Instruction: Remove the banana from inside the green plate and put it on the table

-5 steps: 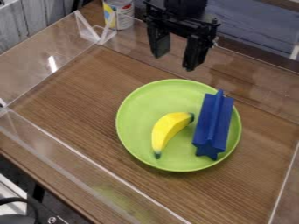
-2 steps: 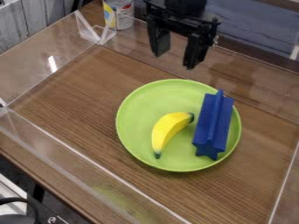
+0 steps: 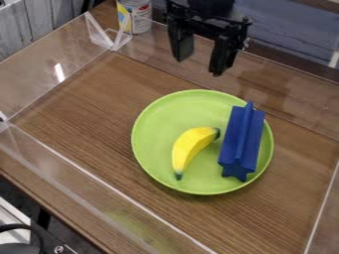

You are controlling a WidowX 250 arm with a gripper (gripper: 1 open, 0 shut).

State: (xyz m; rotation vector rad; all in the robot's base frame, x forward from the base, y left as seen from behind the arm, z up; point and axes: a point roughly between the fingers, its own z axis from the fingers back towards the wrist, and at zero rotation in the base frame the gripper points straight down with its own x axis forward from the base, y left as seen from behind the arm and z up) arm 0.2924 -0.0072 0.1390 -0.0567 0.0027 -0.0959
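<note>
**A:** Where is your banana point(image 3: 193, 152) right now?

**B:** You have it lying inside the green plate point(image 3: 162, 118), on the left half of the dish. It runs from near the plate's middle down toward the near rim, with its curved back facing left. Nothing is touching it from above.

**A:** What shares the plate with it?

**B:** You see a blue ridged block point(image 3: 241, 139) lying just to the right of the banana, long side running from the far rim toward the near one. The two sit close together; whether they touch you cannot tell from this view.

**A:** And the plate itself?

**B:** It rests flat on your brown wood-grain tabletop point(image 3: 79, 104), somewhat right of centre. Clear acrylic walls point(image 3: 54, 63) edge the tabletop on the left and along the near side.

**A:** Where are your fingers?

**B:** Your gripper point(image 3: 201, 52) hangs at the far edge of the scene, above the tabletop and well apart from the plate, beyond its far rim. It points downward. The dark fingers point(image 3: 220, 55) stand spread wide with a clear gap between them, and you hold nothing in them.

**A:** Anything behind that?

**B:** A white container with a yellow and blue label point(image 3: 133, 15) stands past the far wall, left of the arm.
</note>
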